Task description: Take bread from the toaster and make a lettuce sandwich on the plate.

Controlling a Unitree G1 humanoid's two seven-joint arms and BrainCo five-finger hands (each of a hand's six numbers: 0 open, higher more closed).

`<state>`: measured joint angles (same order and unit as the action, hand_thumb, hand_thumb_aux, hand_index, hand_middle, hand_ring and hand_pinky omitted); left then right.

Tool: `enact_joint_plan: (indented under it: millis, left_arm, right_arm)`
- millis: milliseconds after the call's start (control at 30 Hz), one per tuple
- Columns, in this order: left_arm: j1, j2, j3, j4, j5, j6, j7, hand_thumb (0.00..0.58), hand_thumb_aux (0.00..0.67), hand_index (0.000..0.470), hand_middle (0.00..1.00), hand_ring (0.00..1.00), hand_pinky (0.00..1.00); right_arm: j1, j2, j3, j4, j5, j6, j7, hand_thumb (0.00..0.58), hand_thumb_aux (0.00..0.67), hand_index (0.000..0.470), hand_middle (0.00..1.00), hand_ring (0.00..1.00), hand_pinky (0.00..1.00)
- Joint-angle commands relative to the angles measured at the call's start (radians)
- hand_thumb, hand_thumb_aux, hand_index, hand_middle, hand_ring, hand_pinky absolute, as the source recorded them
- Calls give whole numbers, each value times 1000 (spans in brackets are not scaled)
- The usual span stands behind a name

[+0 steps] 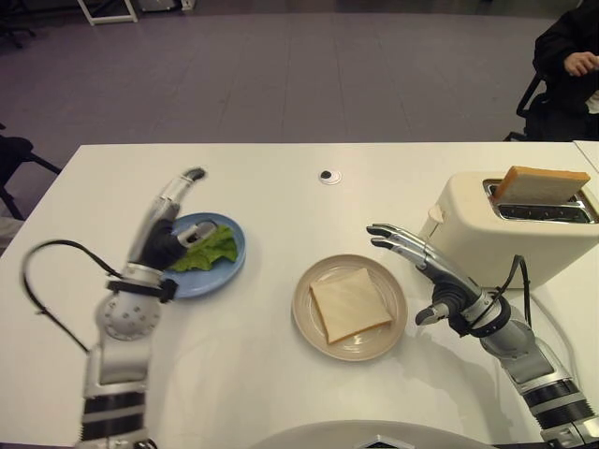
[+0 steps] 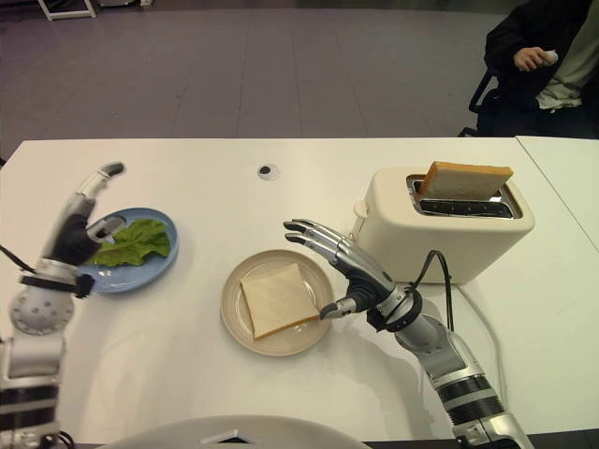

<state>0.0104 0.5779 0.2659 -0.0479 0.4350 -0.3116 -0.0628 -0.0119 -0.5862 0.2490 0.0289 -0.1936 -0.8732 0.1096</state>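
White tabletop (image 1: 281,206) stretches wide, with grey floor behind it.

From the left eye view, the left hand (image 1: 167,238) hangs over the near-left rim of a blue plate (image 1: 213,283). Its fingers are spread and hold nothing. The thumb tip is well above the lettuce (image 1: 211,251) lying on that plate. A small black-and-white disc (image 1: 327,176) sits farther back.

From the right eye view, the right hand (image 2: 360,281) is empty, fingers stretched apart. It sits between the beige plate (image 2: 232,313) and the toaster (image 2: 412,234), near both. One bread slice (image 2: 279,299) lies flat on the beige plate. A second slice (image 2: 465,180) stands upright in the toaster's slot.
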Motion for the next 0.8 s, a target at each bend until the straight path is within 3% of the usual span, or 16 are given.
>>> enact_joint_plan:
  millis: [33,233,300,333,467,500,533,567,800]
  left_arm:
    - [-70,173,-100,220,321,47,159,0,0,0,0,0,0]
    - [-154,239,-288,512,498,46,320,5,3,2,0,0,0]
    - [-176,238,-328,576,497,33,346,144,89,63,0,0,0]
    - [-184,236,-341,601,485,24,354,385,281,197,0,0,0]
    - [-194,227,-380,660,455,6,378,466,373,262,0,0,0]
    - [-200,226,-392,674,452,3,381,506,431,302,0,0,0]
    - [-205,225,-403,686,448,0,383,565,562,394,0,0,0]
    - [-208,226,-410,693,444,-4,385,580,667,468,0,0,0]
    - [-194,219,-438,686,392,-13,390,580,670,470,0,0,0]
  right_arm:
    - [1,32,1,-9,12,12,42,0,0,0,0,0,0]
    - [-4,60,-12,0,6,9,82,0,0,0,0,0,0]
    - [-4,67,-17,3,5,8,91,0,0,0,0,0,0]
    - [-3,70,-20,4,4,7,95,0,0,0,0,0,0]
    - [2,80,-30,6,-4,3,105,0,0,0,0,0,0]
    - [6,82,-34,1,-7,4,106,0,0,0,0,0,0]
    - [10,83,-37,-2,-9,5,107,0,0,0,0,0,0]
    - [12,84,-41,-4,-10,5,108,0,0,0,0,0,0]
    - [10,86,-49,-3,-11,2,118,0,0,0,0,0,0]
